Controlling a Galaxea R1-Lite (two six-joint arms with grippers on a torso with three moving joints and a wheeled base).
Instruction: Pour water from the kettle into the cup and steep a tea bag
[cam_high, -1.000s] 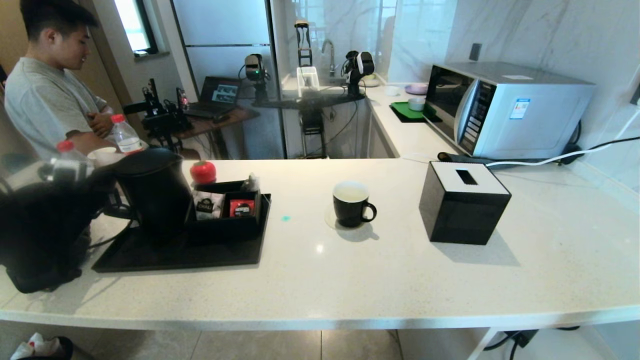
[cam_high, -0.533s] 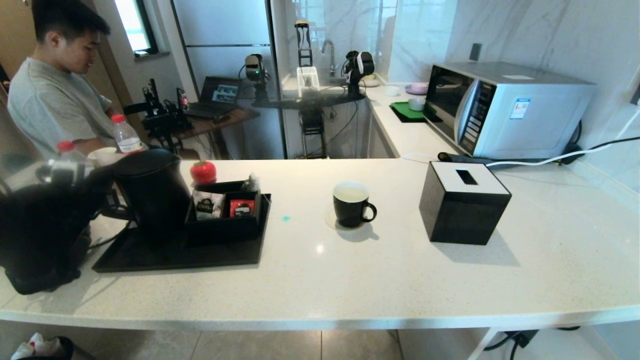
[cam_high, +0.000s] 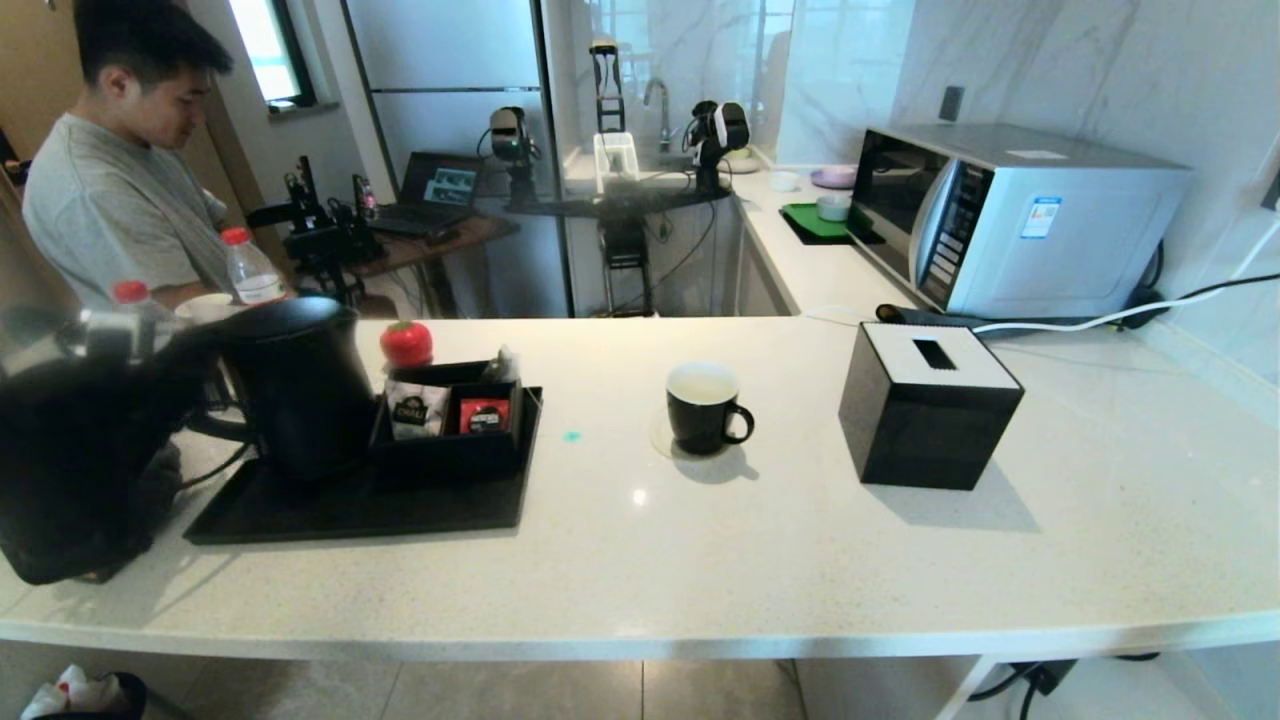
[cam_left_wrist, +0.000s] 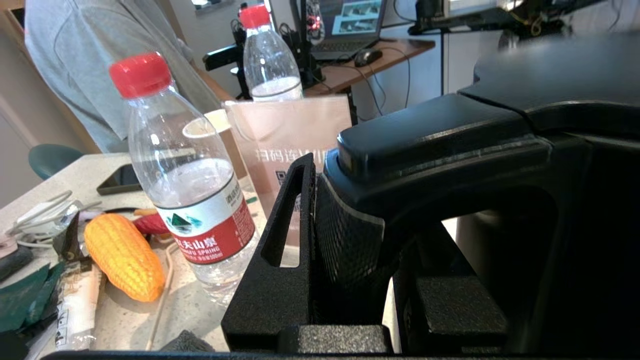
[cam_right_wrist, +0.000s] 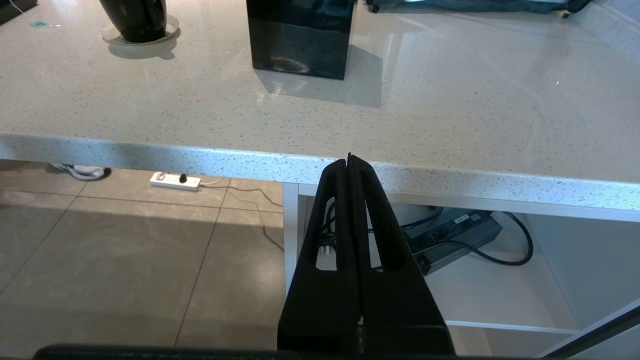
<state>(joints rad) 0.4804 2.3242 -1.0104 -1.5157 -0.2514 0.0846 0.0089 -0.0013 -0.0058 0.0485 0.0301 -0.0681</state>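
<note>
The tall matte black kettle (cam_high: 300, 385) stands upright on the left part of a black tray (cam_high: 330, 510). My left gripper (cam_high: 195, 395) is at its loop handle. In the left wrist view the left gripper (cam_left_wrist: 360, 235) is shut on the kettle handle (cam_left_wrist: 350, 240), which fills the gap between the fingers (cam_left_wrist: 287, 240). The black cup (cam_high: 703, 408) sits mid-counter on a pale coaster, and its white inside seems to hold clear water (cam_high: 700, 385). I see no tea bag for certain. My right gripper (cam_right_wrist: 350, 161) is shut and empty, parked below the counter's front edge.
A black organiser box (cam_high: 455, 430) on the tray holds a white packet and a red packet. A black cube tissue box (cam_high: 925, 405) stands right of the cup and a microwave (cam_high: 1010, 215) at the back right. Red-capped bottles (cam_left_wrist: 187, 175) and a toy corn (cam_left_wrist: 122, 255) crowd the kettle's left.
The kettle and my left arm have shifted slightly to the left over the tray. The cup and my right arm have not moved. The person at the back left has leaned in.
</note>
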